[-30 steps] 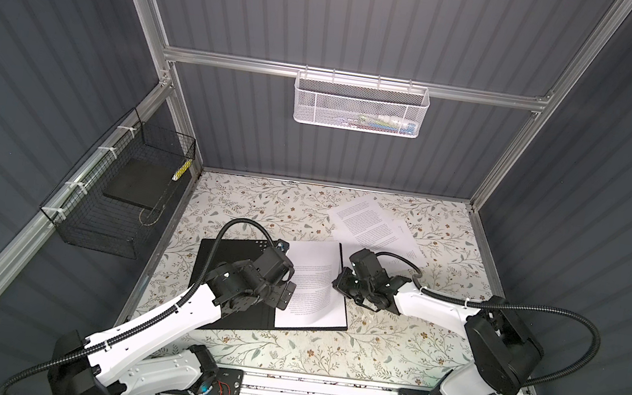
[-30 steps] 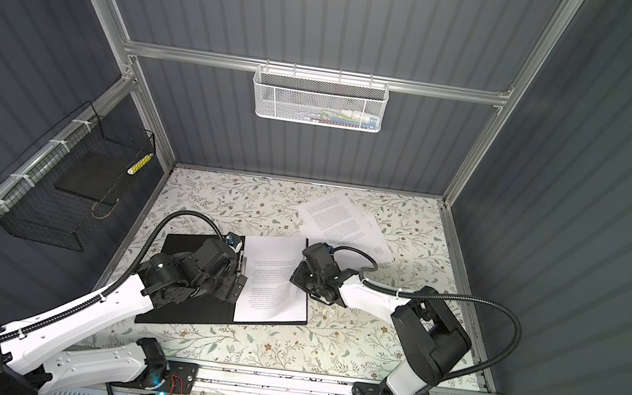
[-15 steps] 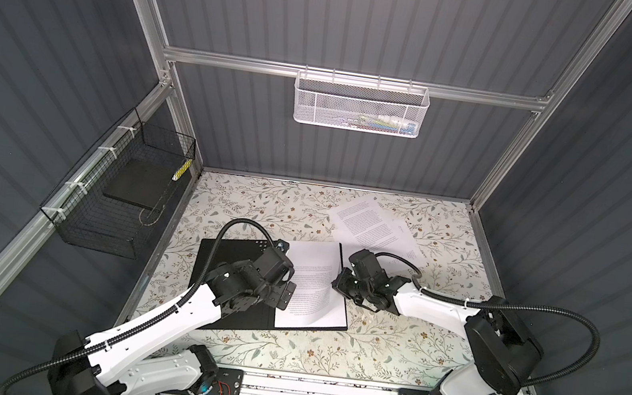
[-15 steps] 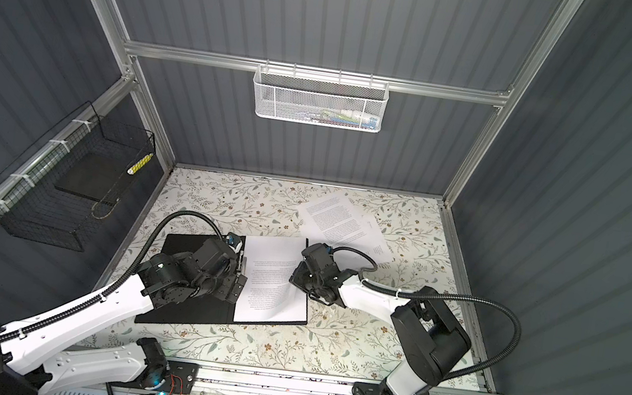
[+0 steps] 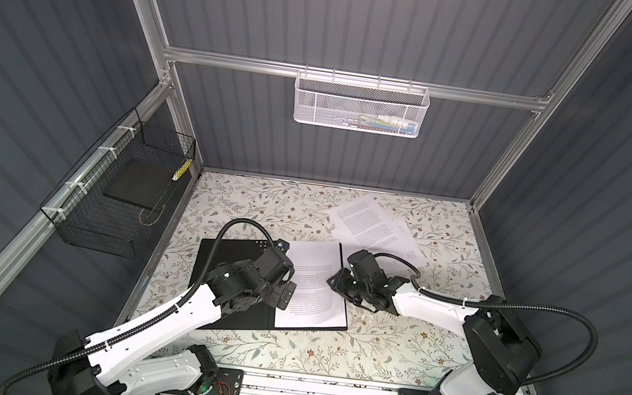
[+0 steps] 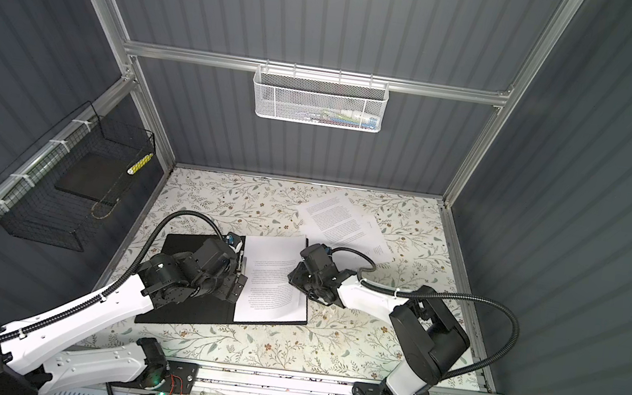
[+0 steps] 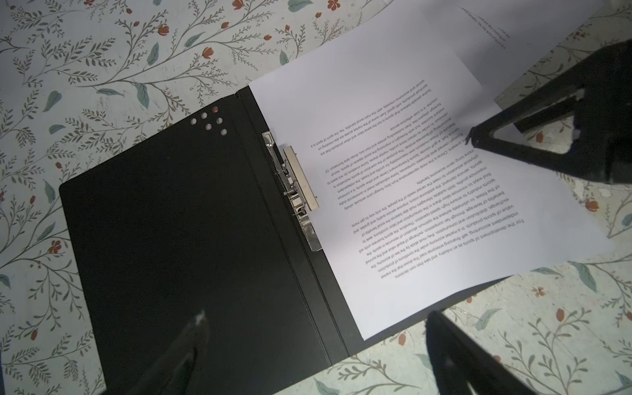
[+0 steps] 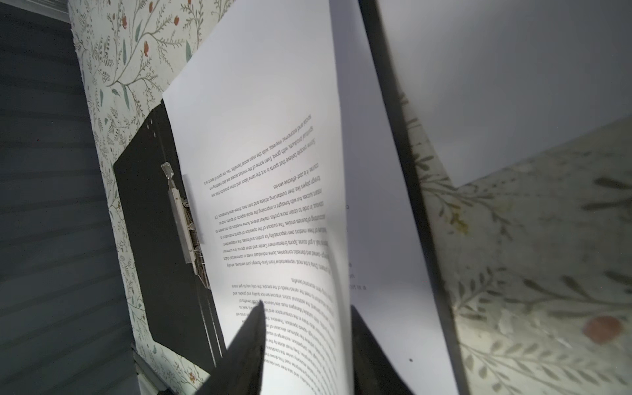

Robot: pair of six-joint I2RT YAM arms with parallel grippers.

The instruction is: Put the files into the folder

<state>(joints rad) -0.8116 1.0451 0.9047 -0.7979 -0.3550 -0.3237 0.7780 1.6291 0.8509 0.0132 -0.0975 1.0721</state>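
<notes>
Right wrist view: the right gripper stands at the long free edge of the printed sheet. That edge curls up between the two fingers. The fingers stand apart with a clear gap on both sides of the paper, so the sheet is released, not clamped. A lower sheet shows beneath the raised edge.

Left wrist view: one right fingertip meets the sheet surface near that edge. The folder lies spread flat on the table, black inner face up. The printed sheet lies on the half beside the spring clip, close to the clip but not under it. The left gripper hangs above the near end of the folder with its fingers spread wide, gripping nothing and touching nothing.

In both top views the loose sheets lie overlapped toward the far right of the table, well apart from the left gripper and just behind the right arm.

Hidden items:
- The outer face of the folder is turned down.
- In both top views the left arm covers part of the folder's bare half.
- The sheet beyond the folder edge is blurred in the right wrist view.
</notes>
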